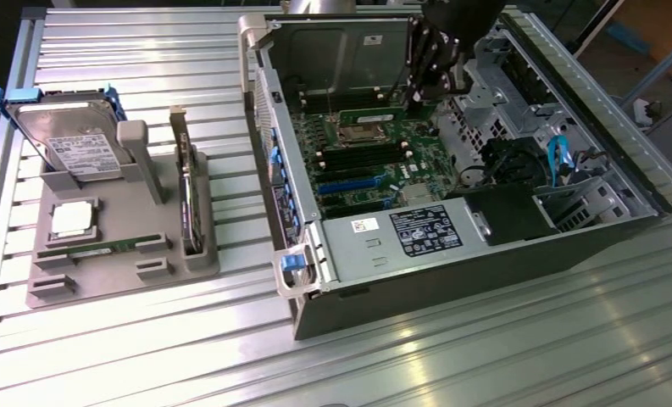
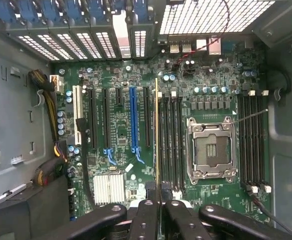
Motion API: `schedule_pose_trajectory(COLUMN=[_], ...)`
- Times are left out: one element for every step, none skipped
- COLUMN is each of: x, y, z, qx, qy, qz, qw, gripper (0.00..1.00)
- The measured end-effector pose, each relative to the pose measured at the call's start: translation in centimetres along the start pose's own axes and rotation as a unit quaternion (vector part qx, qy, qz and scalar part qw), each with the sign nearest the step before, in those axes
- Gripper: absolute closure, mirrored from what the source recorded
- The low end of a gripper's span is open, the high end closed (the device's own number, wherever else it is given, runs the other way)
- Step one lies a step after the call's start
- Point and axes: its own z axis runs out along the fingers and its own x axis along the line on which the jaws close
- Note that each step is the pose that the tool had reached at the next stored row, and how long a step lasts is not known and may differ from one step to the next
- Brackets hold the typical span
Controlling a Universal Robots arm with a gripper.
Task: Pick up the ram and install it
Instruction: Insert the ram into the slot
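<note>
My gripper (image 2: 158,206) is shut on the ram (image 2: 157,130), a thin green stick seen edge-on as a narrow line between the two black fingers (image 2: 144,220). The ram hangs inside the open computer case (image 1: 313,254) over the motherboard (image 2: 120,150), lined up along the black memory slots (image 2: 171,140) beside the empty processor socket (image 2: 211,147). I cannot tell whether it touches a slot. In the exterior view the gripper (image 1: 413,95) reaches down into the case with the ram (image 1: 369,112) below it.
At the exterior view's left, a grey holder tray (image 1: 109,275) carries a hard drive (image 1: 70,140), a square silver processor (image 1: 74,218), another green stick (image 1: 87,248) and an upright dark card (image 1: 184,191). Another bank of memory slots (image 2: 252,142), cables (image 2: 48,100) and a heatsink (image 2: 108,188) surround the work area.
</note>
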Motion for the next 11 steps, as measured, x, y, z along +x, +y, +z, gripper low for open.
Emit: schedule_pose_trajectory(x=[0.0,0.0,0.0,0.0,0.0,0.0,0.0,0.0,0.0,0.0,0.0], y=[-0.01,-0.02,-0.03,-0.04,-0.06,-0.08,-0.10,-0.10,-0.11,-0.12,-0.13], z=[0.13,0.25,0.40,0.53,0.75,1.00,1.19,1.31,1.42,1.60,1.72], qx=[0.0000,0.0000,0.0000,0.0000,0.0000,0.0000,0.0000,0.0000,0.0000,0.0000,0.0000], qy=[0.0000,0.0000,0.0000,0.0000,0.0000,0.0000,0.0000,0.0000,0.0000,-0.0001,0.0000], qz=[0.000,0.000,0.000,0.000,0.000,0.000,0.000,0.000,0.000,0.000,0.000], qw=[1.0000,1.0000,1.0000,1.0000,1.0000,1.0000,1.0000,1.0000,1.0000,1.0000,1.0000], gripper=[0.88,0.88,0.88,0.88,0.88,0.88,0.88,0.88,0.88,0.88,0.88])
